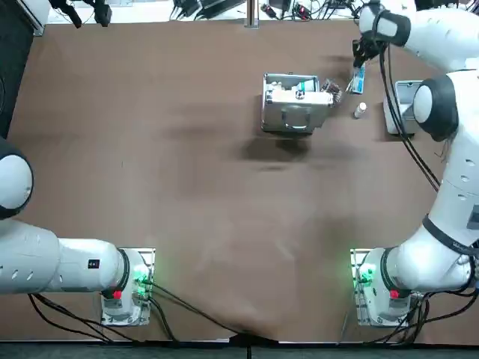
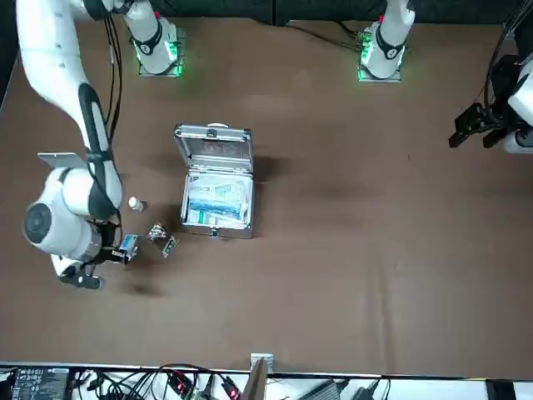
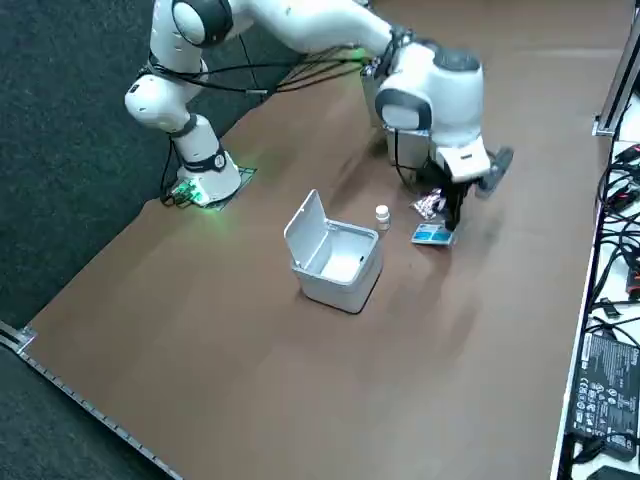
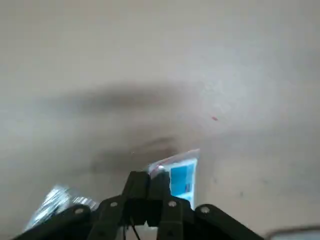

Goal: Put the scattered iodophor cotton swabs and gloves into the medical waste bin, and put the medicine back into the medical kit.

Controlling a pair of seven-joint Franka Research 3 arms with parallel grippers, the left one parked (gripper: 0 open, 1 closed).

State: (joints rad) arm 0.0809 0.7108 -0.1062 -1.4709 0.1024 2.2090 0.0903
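Presently, right gripper (image 4: 148, 182): fingers closed on blue swab packet (image 4: 181, 176), above tabletop (image 1: 187, 194), near white bottle (image 1: 361, 110), open medical kit (image 1: 294, 103).

table (image 1: 187, 224) | open medical kit (image 1: 296, 105), lidded bin (image 3: 340, 288), small bottle (image 1: 361, 109), blue packet (image 3: 432, 235), foil packet (image 3: 430, 206) | right pincer (image 4: 148, 177) at blue packet

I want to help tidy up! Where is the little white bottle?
In the top view the little white bottle stands at the right, between the open medical kit and the waste bin, just below the right gripper.
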